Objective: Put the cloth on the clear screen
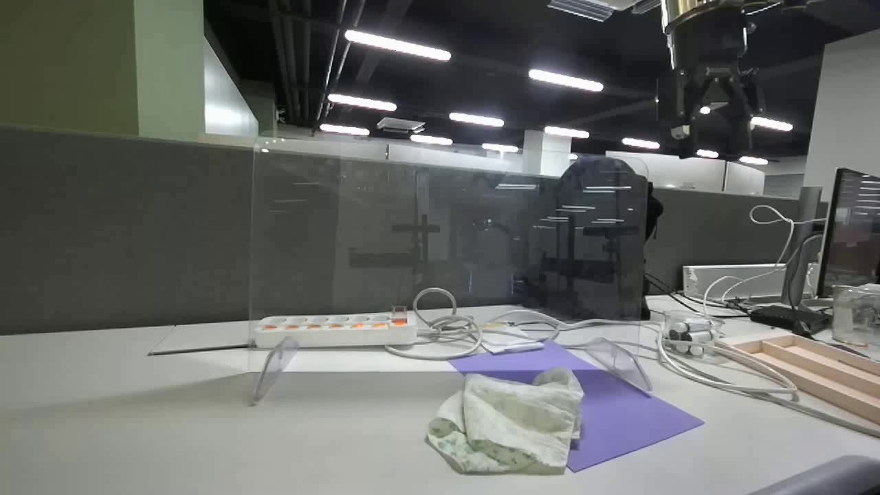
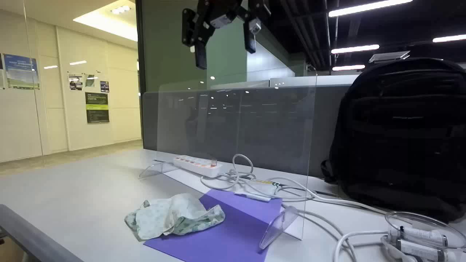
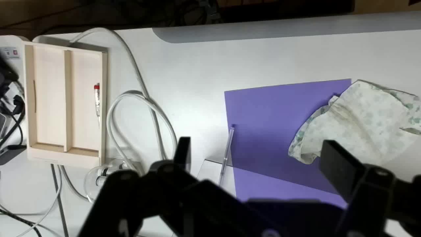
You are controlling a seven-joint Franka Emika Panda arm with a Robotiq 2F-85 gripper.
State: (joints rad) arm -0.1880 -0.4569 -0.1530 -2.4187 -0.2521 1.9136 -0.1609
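Note:
A crumpled white cloth with a green print point(image 1: 515, 423) lies on the table, partly on a purple sheet point(image 1: 625, 419). It also shows in an exterior view point(image 2: 174, 216) and on the right of the wrist view point(image 3: 365, 121). The clear screen point(image 1: 447, 234) stands upright behind the cloth on two clear feet; it also shows in an exterior view point(image 2: 236, 127). In the wrist view mainly one foot point(image 3: 227, 153) shows. My gripper point(image 1: 713, 141) is open and empty, high above the table. Its spread fingers also show in an exterior view point(image 2: 225, 54) and the wrist view point(image 3: 258, 153).
A white power strip point(image 1: 337, 331) and looped white cables point(image 1: 454, 330) lie behind the screen. A wooden tray point(image 3: 67, 102), a glass with small bottles point(image 1: 691, 333) and a monitor point(image 1: 852, 227) stand to one side. A black backpack point(image 2: 404, 138) leans at the grey partition point(image 1: 124, 234).

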